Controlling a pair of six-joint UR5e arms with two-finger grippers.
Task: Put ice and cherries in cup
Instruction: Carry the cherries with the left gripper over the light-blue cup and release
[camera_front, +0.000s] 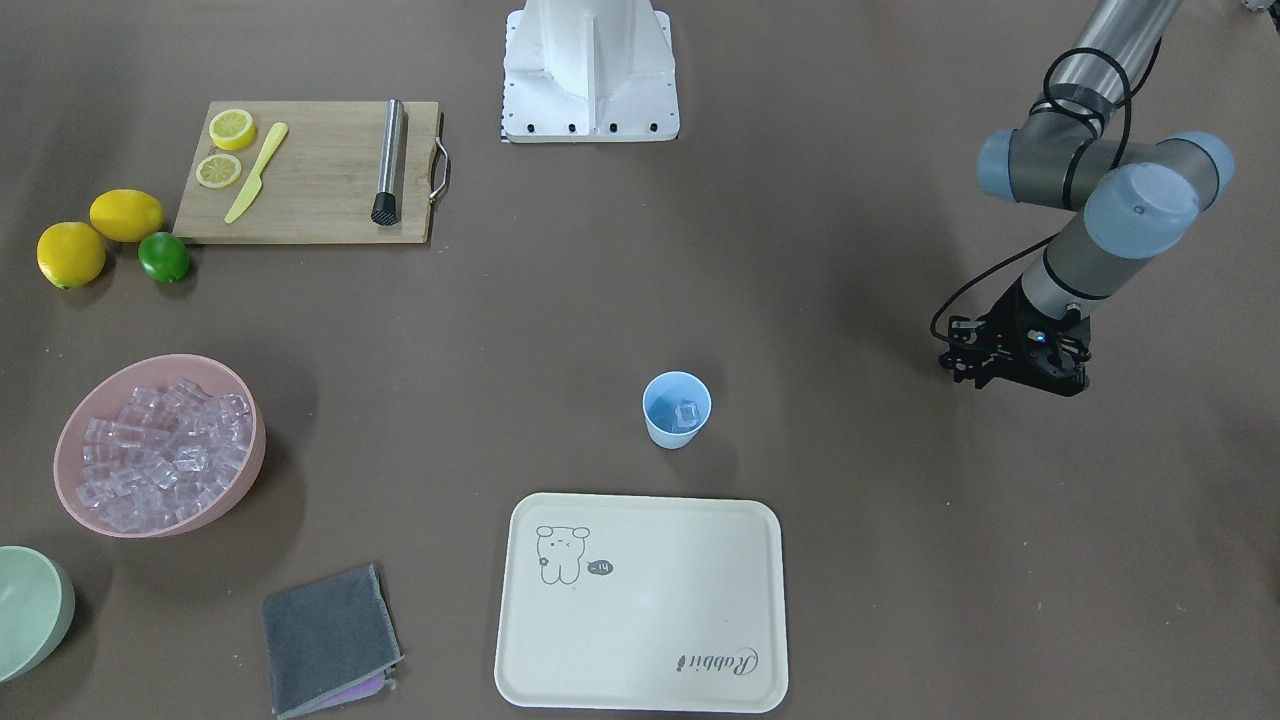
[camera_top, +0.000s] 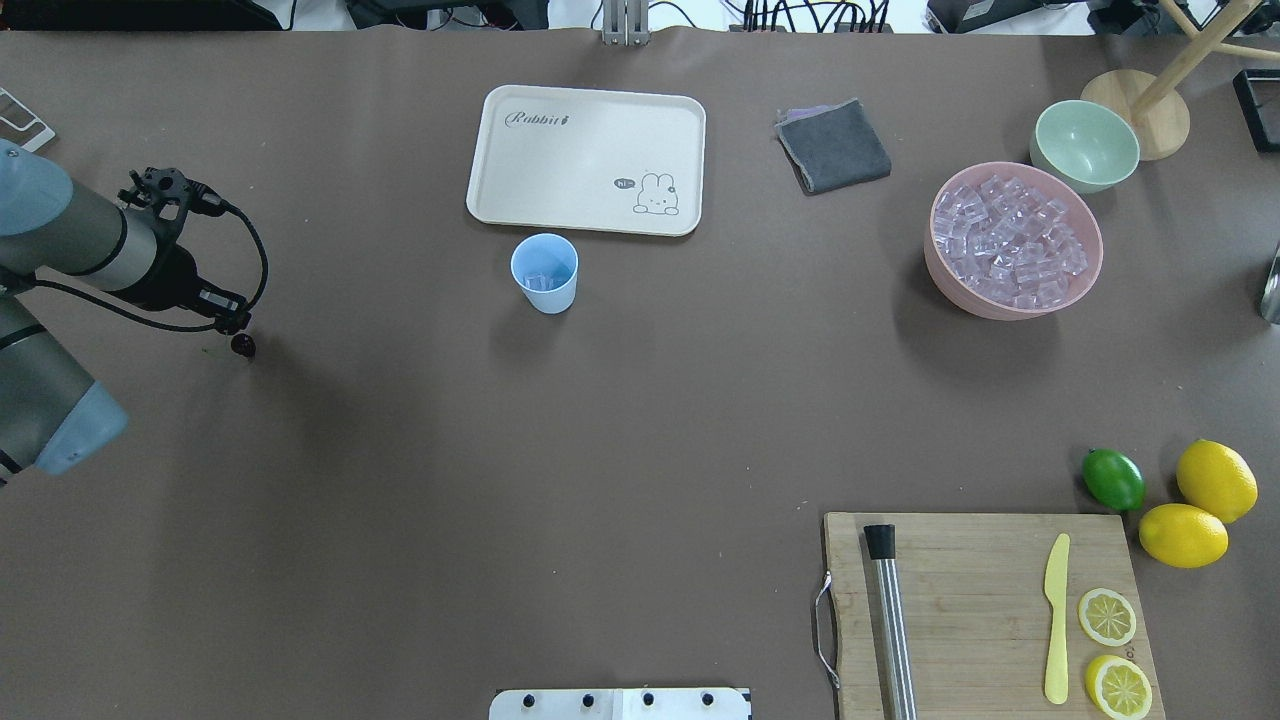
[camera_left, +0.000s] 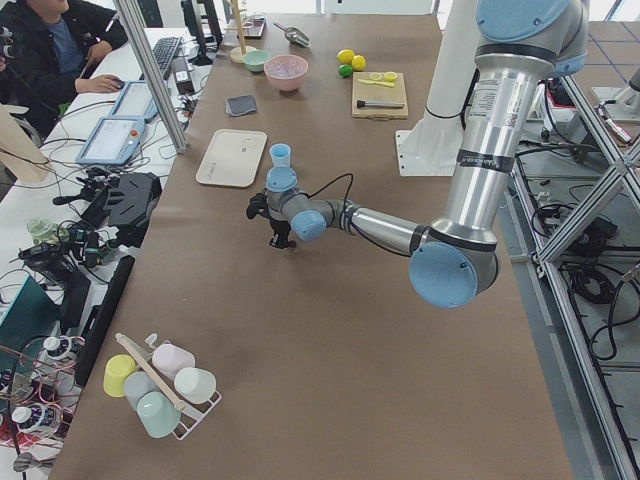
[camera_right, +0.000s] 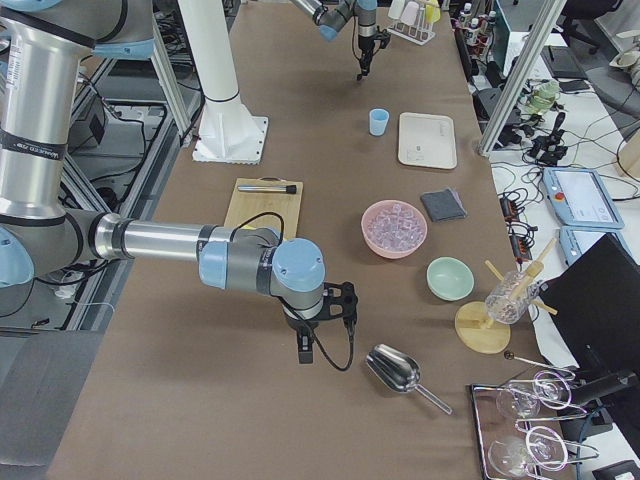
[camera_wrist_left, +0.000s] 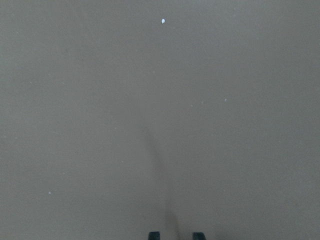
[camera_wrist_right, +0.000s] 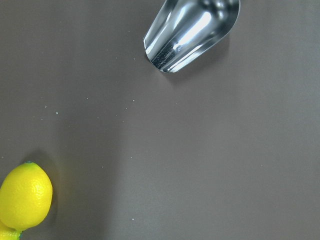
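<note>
The light-blue cup (camera_top: 545, 272) stands on the table just before the cream tray and shows in the front view (camera_front: 676, 410) with an ice cube (camera_front: 686, 412) inside. Many more ice cubes (camera_top: 1008, 238) fill the pink bowl (camera_top: 1085, 275). My left gripper (camera_top: 233, 328) points down at the far left, well away from the cup. No cherry shows right at its tip. In the left wrist view the fingertips (camera_wrist_left: 154, 235) stand close together over bare table. My right gripper (camera_right: 305, 348) shows only in the exterior right view, beside a metal scoop (camera_right: 395, 370); it is open.
The cream tray (camera_top: 500, 200) lies beyond the cup. A grey cloth (camera_top: 833, 146) and a pale green bowl (camera_top: 1085, 145) are at the back right. The cutting board (camera_top: 960, 600) holds a muddler, a knife and lemon slices, with lemons (camera_top: 1215, 480) and a lime (camera_top: 1113, 478) beside it.
</note>
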